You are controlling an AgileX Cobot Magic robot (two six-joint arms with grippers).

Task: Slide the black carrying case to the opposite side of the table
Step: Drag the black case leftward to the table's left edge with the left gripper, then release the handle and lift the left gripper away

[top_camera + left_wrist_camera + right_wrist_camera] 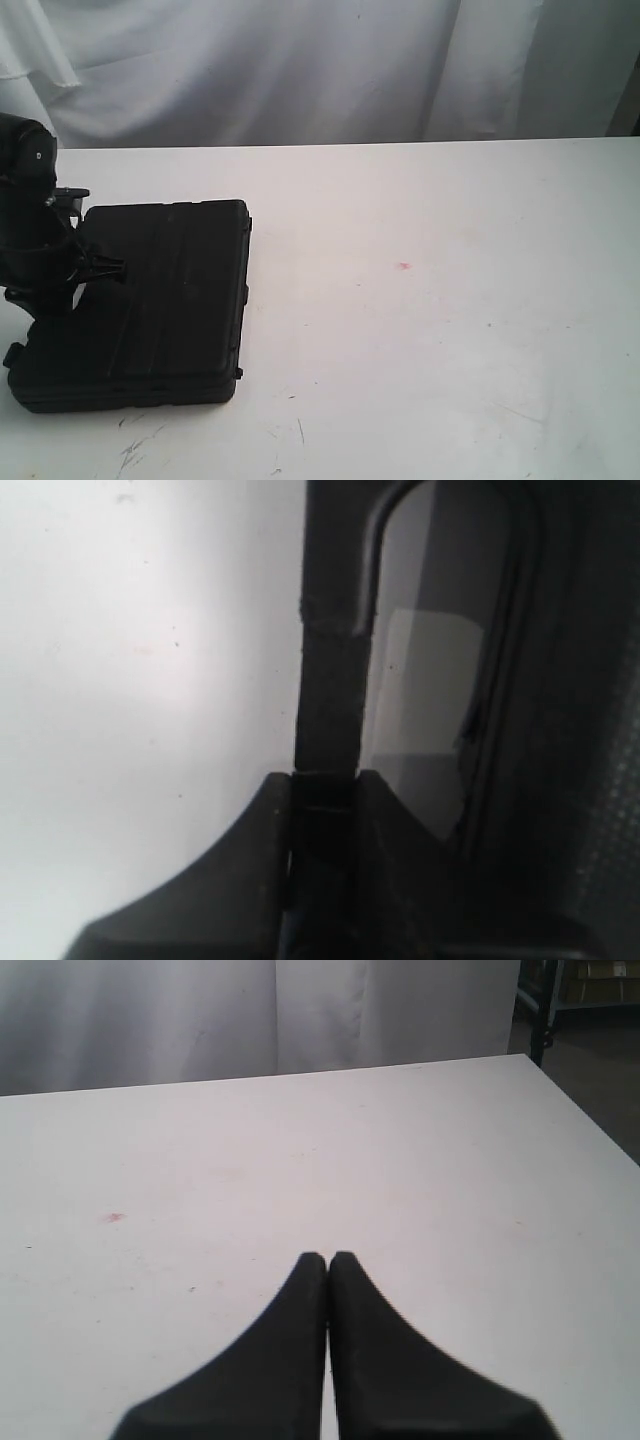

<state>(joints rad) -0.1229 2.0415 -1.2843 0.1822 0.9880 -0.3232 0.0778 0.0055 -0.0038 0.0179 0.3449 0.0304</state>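
Your left claw (pixel 322 785) is clamped on the thin bar of the handle (pixel 330 675) of the case (pixel 150 300), which lies flat on the left side of the table (pixel 470 350). Your right claw (pixel 328 1260) hangs closed and empty over bare tabletop.

The grip is narrow and sits on one edge, so a push could swing the case round the claw instead of sending it straight. The bar might also slip out, though the wrist view has too much black on black to say how deep the fingers sit. Pressing down hard could make the case drag and stall.

To the right you have wide open tabletop, past the red spot (pixel 404 266) and on to the far edge. Stop short of that edge, or the case could tip off.
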